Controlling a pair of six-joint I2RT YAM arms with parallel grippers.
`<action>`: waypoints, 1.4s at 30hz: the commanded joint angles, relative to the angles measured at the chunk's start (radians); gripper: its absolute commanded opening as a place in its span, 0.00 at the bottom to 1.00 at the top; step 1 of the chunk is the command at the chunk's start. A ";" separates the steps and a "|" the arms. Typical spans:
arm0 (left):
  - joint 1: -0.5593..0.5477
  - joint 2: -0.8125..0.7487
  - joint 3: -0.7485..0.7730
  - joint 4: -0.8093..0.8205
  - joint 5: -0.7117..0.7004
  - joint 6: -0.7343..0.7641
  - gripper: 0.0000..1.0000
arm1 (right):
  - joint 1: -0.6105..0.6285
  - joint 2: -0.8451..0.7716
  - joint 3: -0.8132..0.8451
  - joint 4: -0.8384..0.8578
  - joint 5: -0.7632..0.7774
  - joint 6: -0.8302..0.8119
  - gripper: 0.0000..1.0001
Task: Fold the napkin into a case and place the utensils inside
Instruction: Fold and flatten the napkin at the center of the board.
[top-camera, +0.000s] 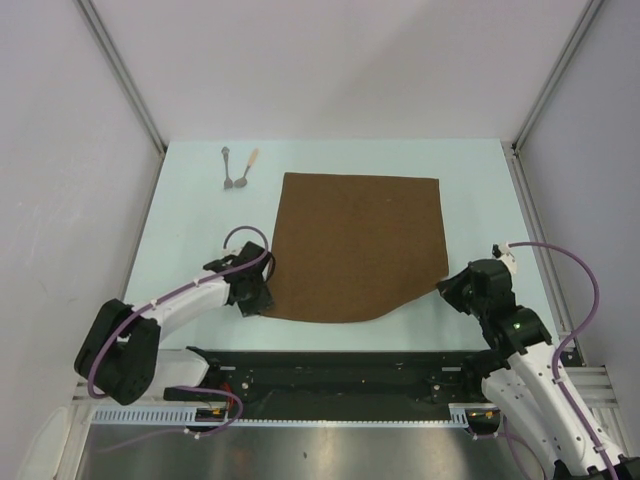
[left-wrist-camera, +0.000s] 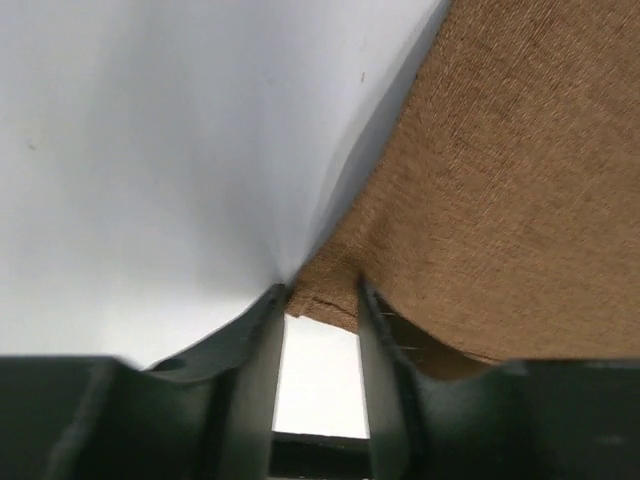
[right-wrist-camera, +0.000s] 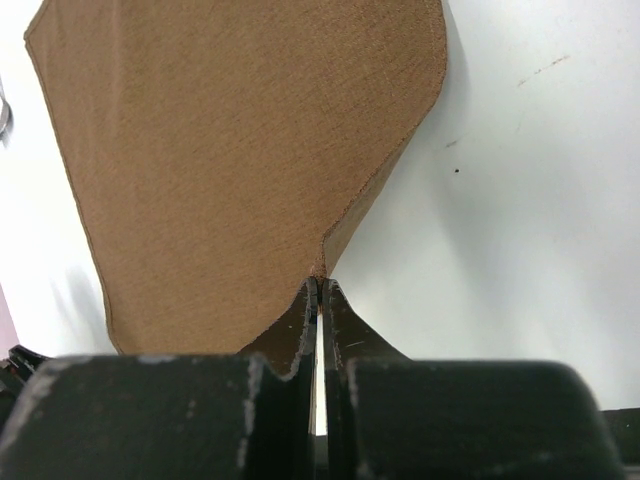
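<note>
On the pale table (top-camera: 480, 170), the brown napkin (top-camera: 355, 245) is being pinched at its near-right corner by the right gripper (right-wrist-camera: 318, 288). Its near-left corner is being straddled by the left gripper (left-wrist-camera: 320, 300), jaws spread.

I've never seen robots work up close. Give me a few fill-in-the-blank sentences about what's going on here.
1. The napkin is ___ in colour.
2. ___ utensils lie beyond its far left corner.
3. The right gripper is shut on the napkin's near ___ corner.
4. The left gripper has its jaws ___ at the near left corner.

Missing words: brown; two; right; open.
</note>
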 joint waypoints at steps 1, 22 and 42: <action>-0.009 0.073 -0.058 0.040 0.028 -0.046 0.31 | -0.003 -0.025 0.004 0.011 0.006 0.005 0.00; 0.010 -0.361 0.088 0.146 -0.018 0.211 0.00 | -0.036 -0.016 0.092 -0.004 0.060 -0.071 0.00; 0.013 -0.448 0.091 0.296 0.079 0.234 0.00 | -0.048 0.012 0.196 0.007 0.080 -0.160 0.00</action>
